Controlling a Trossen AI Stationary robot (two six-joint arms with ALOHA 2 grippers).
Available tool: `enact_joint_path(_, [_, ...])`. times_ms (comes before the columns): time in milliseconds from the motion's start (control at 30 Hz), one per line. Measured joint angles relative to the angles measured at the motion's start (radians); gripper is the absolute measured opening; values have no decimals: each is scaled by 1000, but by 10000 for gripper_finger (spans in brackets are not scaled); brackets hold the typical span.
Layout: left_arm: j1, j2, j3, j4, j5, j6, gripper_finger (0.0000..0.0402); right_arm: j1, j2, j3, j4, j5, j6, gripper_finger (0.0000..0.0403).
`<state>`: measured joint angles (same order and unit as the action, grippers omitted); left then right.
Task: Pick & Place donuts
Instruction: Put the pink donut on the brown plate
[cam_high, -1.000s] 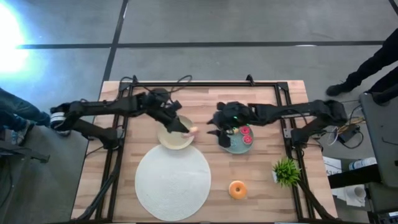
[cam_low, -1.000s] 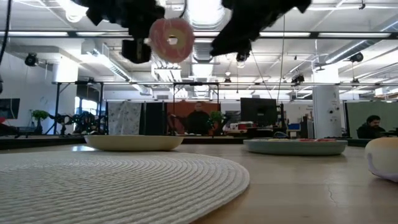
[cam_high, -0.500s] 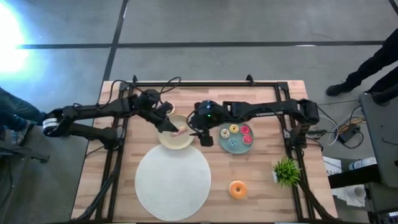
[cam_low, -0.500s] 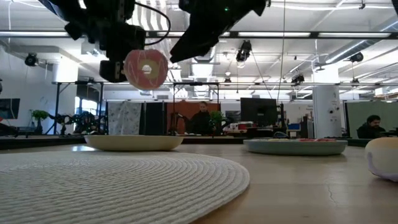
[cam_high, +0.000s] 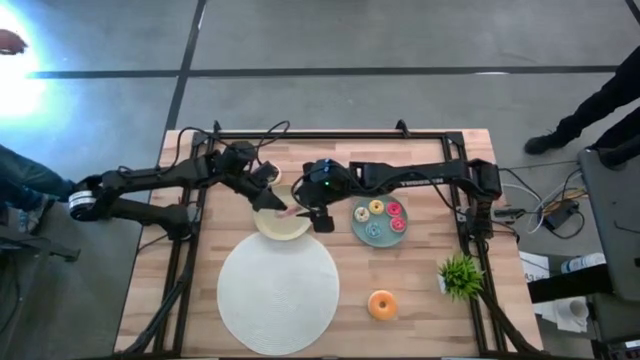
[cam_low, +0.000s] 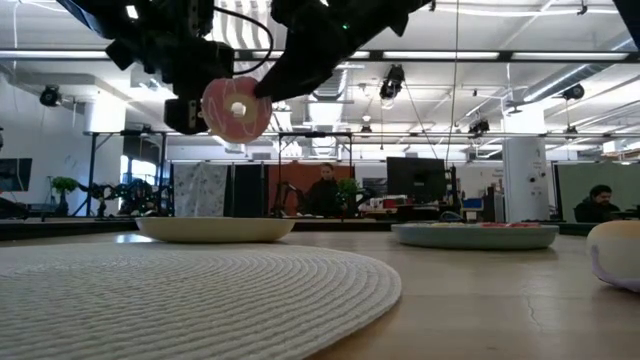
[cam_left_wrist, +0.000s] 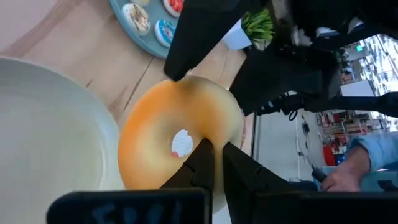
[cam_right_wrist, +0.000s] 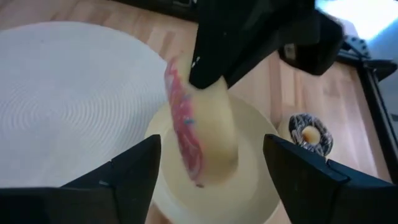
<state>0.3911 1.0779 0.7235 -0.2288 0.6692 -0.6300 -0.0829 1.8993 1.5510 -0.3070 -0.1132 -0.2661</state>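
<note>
A pink-iced donut (cam_low: 237, 108) with a tan underside (cam_left_wrist: 155, 134) hangs over the beige plate (cam_high: 283, 228), held on edge by my left gripper (cam_high: 272, 203), which is shut on it. My right gripper (cam_right_wrist: 211, 180) is open and level with that donut (cam_right_wrist: 193, 134); its fingers stand on either side of it. Five small donuts (cam_high: 384, 214) lie on the teal plate (cam_high: 362, 232). An orange donut (cam_high: 381, 304) lies on the table near the front edge. A dark brown donut (cam_right_wrist: 308, 134) lies on the wood beyond the beige plate. My left gripper pinches the pink donut's ring (cam_left_wrist: 208, 134) between its two fingers at one side of the hole, coming from the table's left. The donut is lifted clear above the beige plate and stands on edge. My right gripper: whether one finger (cam_low: 272, 82) touches the donut's rim cannot be told.
The large white round mat (cam_high: 278, 290) covers the near left of the table. A small green plant (cam_high: 460, 272) stands at the near right. A black frame (cam_high: 330, 135) borders the table. People stand beyond both sides.
My right gripper left the teal plate and swung toward the table's left, up to the held donut. My left gripper carried the pink donut a little lower and toward the left, above the beige plate, staying shut on it.
</note>
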Motion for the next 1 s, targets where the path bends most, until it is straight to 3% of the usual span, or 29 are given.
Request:
enact_joint_path(300, [0, 0, -4, 23, 1, -6, 0, -22, 23, 1, 42, -69, 92, 231])
enact_joint_path(467, [-1, 0, -6, 23, -80, -6, 6, -31, 35, 0, 48, -91, 140, 193])
enact_joint_path(867, [0, 0, -5, -72, -300, -24, 119, -78, 43, -1, 20, -141, 312, 28])
enact_joint_path(1000, [-6, -46, -6, -154, -425, 4, 140, -118, 60, -1, 26, -184, 502, 19])
